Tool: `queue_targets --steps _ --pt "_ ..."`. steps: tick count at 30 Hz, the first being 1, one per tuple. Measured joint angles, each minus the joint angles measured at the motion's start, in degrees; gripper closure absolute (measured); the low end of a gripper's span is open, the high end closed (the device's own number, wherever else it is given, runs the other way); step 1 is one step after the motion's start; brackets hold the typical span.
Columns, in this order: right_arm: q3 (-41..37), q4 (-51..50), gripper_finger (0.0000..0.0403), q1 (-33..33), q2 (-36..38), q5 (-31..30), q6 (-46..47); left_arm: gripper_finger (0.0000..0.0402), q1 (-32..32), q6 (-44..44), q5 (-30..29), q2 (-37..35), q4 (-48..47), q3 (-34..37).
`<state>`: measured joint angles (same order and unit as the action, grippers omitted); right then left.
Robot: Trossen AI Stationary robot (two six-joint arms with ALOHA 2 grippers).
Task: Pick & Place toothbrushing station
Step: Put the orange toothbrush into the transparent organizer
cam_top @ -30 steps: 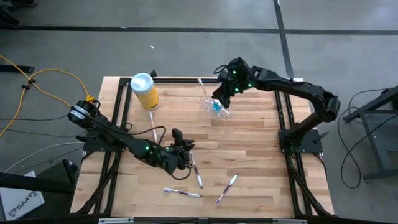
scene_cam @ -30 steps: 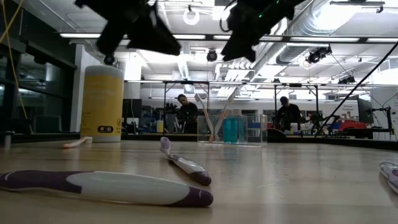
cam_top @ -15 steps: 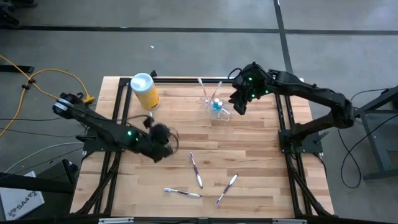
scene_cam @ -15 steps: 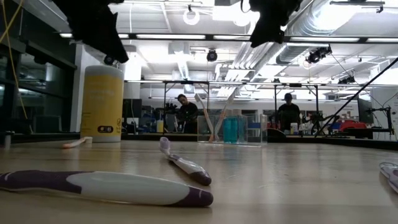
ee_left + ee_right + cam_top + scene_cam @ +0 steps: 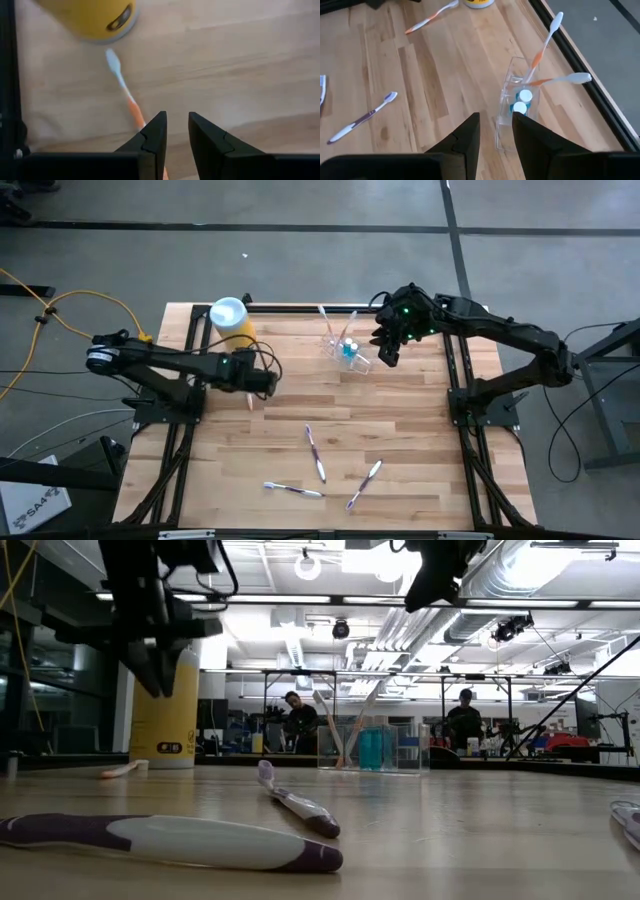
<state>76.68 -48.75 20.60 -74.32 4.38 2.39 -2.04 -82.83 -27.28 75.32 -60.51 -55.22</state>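
Clear holder cup (image 5: 345, 348): upright at the worktop's (image 5: 400, 430) far edge, two toothbrushes inside. Right end effector (image 5: 385, 350): just beside it, fingers slightly parted, empty. Left end effector (image 5: 268, 384): near yellow canister (image 5: 233, 326), narrowly parted, empty, above an orange toothbrush (image 5: 125, 92).

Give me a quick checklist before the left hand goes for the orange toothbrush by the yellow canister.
1. Left hand empty, fingers slightly apart: ok.
2. Left hand not yet lined up with orange toothbrush, which slants beneath its left finger: not ok.
3. Brush lies flat on table, clear of canister: ok.
4. Holder upright, two brushes already in it: ok.
5. Right hand hovers beside holder, empty, possibly in the drop path: not ok.
6. Height of left hand above the brush: still too high to grasp it.
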Motion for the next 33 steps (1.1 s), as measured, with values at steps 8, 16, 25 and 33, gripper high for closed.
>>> queue_targets --steps 8,16,25,33 --pt "0.01 0.02 0.0295 0.0 0.0 0.11 -2.82 0.0325 5.51 -1.39 8.41 3.62 -1.18 0.0" --pt "-0.02 0.81 0.0295 0.0 0.0 0.22 -4.18 0.0304 8.55 1.21 9.13 5.15 -2.47 0.0" --pt "-0.02 0.96 0.0295 0.0 0.0 0.24 -6.09 0.027 12.17 -11.01 10.04 5.15 -2.21 0.0" --pt "-0.02 0.92 0.0295 0.0 0.0 3.17 -7.21 0.027 12.52 -13.22 10.65 5.15 -2.1 0.0"
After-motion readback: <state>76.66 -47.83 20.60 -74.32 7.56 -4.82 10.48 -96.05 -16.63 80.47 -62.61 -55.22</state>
